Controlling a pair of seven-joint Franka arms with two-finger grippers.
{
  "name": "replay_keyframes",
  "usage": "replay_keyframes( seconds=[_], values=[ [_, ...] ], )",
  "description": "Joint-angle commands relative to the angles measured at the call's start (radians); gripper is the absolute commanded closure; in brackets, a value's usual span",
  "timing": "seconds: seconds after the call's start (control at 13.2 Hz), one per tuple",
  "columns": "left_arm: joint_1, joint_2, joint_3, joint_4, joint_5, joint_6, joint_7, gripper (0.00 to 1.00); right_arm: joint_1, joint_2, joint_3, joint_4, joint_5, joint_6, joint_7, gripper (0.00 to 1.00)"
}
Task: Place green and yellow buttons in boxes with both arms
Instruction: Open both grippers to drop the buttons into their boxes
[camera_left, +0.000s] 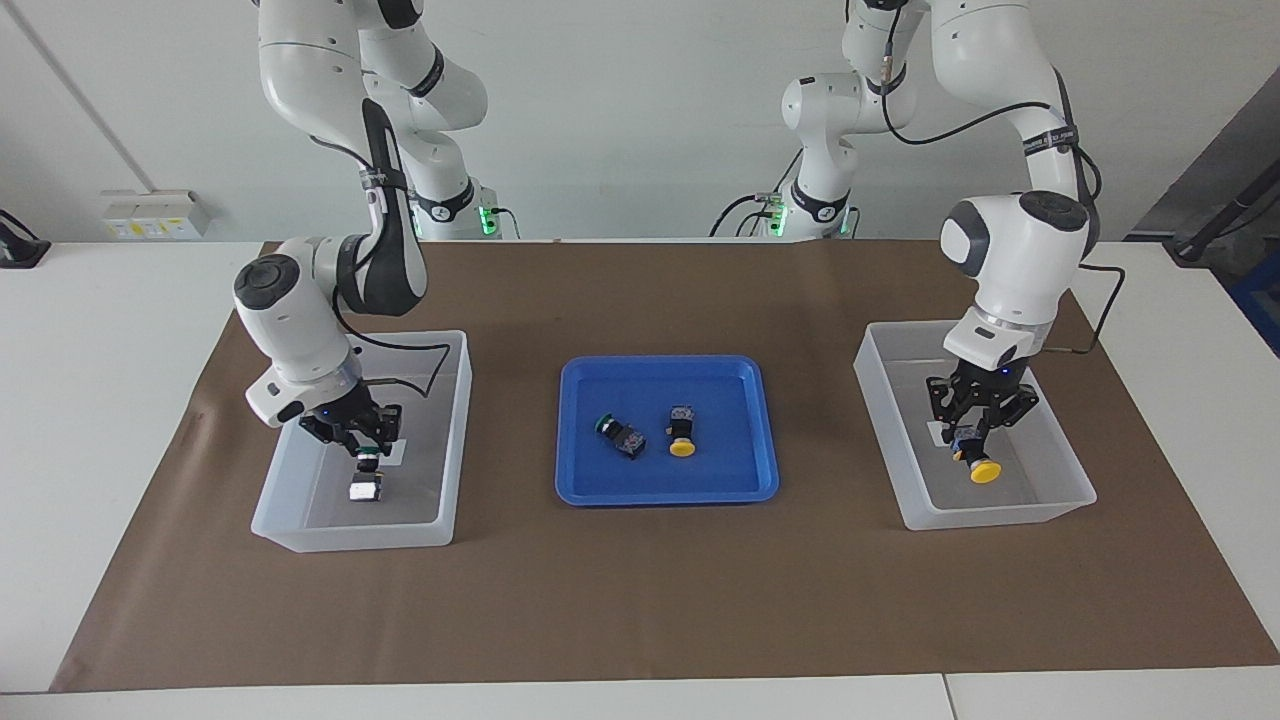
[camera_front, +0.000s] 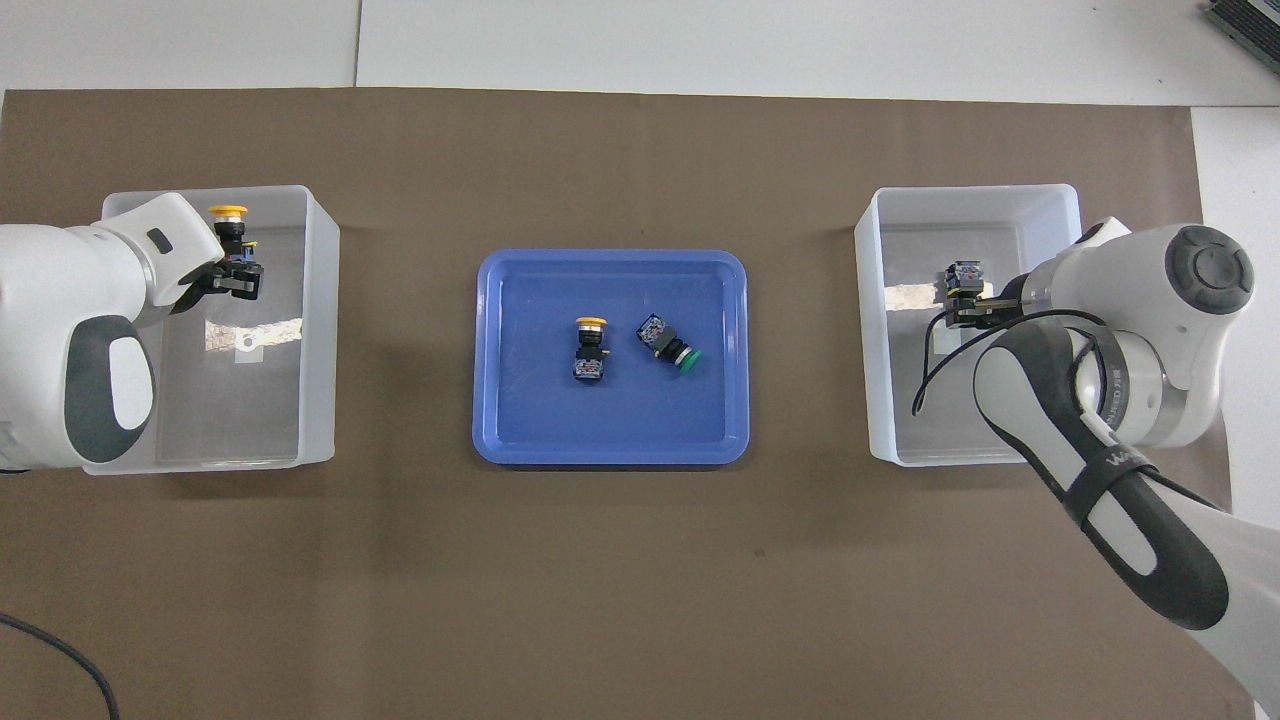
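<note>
My left gripper (camera_left: 968, 432) is down inside the translucent box (camera_left: 880, 420) at the left arm's end of the table, shut on the black body of a yellow button (camera_left: 984, 470); this shows in the overhead view too (camera_front: 228, 225). My right gripper (camera_left: 365, 450) is inside the second box (camera_left: 458, 400), letting go of a green button (camera_left: 366, 478) whose body points down toward the floor label. A second yellow button (camera_left: 682, 432) and a second green button (camera_left: 620, 435) lie on their sides in the blue tray (camera_left: 740, 480).
The blue tray (camera_front: 500, 420) sits mid-table between the two boxes (camera_front: 322, 300) (camera_front: 872, 350), all on a brown mat (camera_front: 640, 560). A white socket block (camera_left: 150, 212) sits on the white table near the right arm's base. A black cable (camera_front: 60, 660) hangs from the left arm over the mat's corner nearest the left arm's base.
</note>
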Motion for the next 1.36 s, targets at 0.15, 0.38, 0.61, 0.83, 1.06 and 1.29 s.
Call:
replay_keyframes(
  seconds=[0.15, 0.38, 0.61, 0.83, 1.06, 1.29],
  values=[
    [0.034, 0.078, -0.010, 0.013, 0.001, 0.072, 0.098, 1.00, 0.001, -0.078, 0.023, 0.027, 0.015, -0.083, -0.036, 0.00],
    [0.040, 0.132, -0.010, 0.013, -0.001, 0.137, 0.100, 1.00, 0.061, -0.164, 0.037, 0.049, 0.015, -0.149, -0.031, 0.00],
    [0.042, 0.134, -0.008, 0.002, -0.002, 0.138, 0.091, 0.80, 0.139, -0.209, 0.050, 0.050, 0.017, -0.174, -0.111, 0.00],
    [0.040, 0.134, -0.010, 0.003, -0.002, 0.138, 0.065, 0.13, 0.254, -0.190, 0.069, 0.057, 0.020, -0.155, -0.145, 0.00],
    [0.037, 0.123, -0.010, 0.014, -0.002, 0.138, -0.009, 0.00, 0.369, -0.114, 0.078, 0.057, 0.063, -0.045, -0.267, 0.00],
    [0.037, 0.053, -0.010, 0.013, -0.001, 0.109, -0.007, 0.00, 0.434, -0.030, 0.078, 0.055, 0.063, 0.122, -0.321, 0.00]
  ],
)
